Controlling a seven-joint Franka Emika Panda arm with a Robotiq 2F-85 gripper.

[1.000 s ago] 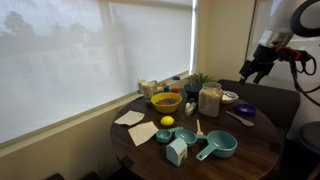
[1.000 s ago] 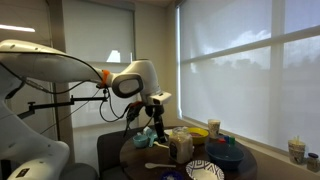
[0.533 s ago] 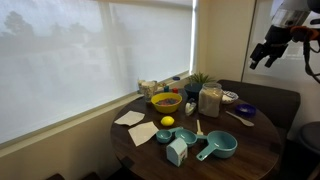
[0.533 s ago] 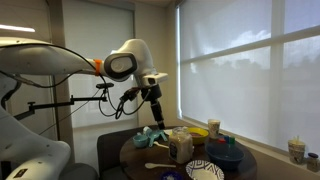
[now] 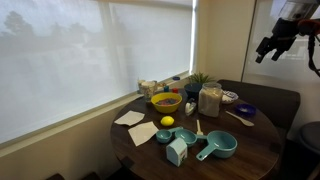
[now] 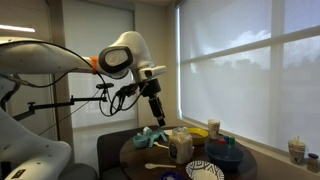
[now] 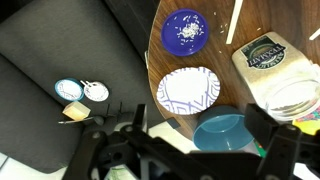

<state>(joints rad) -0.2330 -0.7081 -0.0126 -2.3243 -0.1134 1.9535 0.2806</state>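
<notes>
In an exterior view, the end effector (image 5: 272,45) hangs high at the frame's right edge, its fingers spread apart and holding nothing; well below it and off to the side stands the round tabletop (image 5: 250,137), carrying a glass jar (image 5: 210,99), a yellow bowl (image 5: 165,101), a lemon (image 5: 167,121) and teal measuring cups (image 5: 217,147); the plate is too small to make out from here.

In an exterior view from across the room, the end effector (image 6: 156,112) points down from the bent arm, clear of everything; the patterned plate (image 6: 205,170) lies at the near edge of the tabletop (image 6: 140,158), lower in the frame and well apart from the fingers, with the glass jar (image 6: 181,146) just beside it.

In the wrist view, looking straight down, the dark fingers (image 7: 262,125) stand wide apart at the bottom of the frame; the patterned plate (image 7: 189,91) shows between them, far beneath, near the tabletop's rim; a speckled blue dish (image 7: 186,32) lies beyond it, a blue bowl (image 7: 222,130) sits just beside it, and the jar (image 7: 268,65) stands to one side; a dark seat (image 7: 60,40) fills the rest.
</notes>
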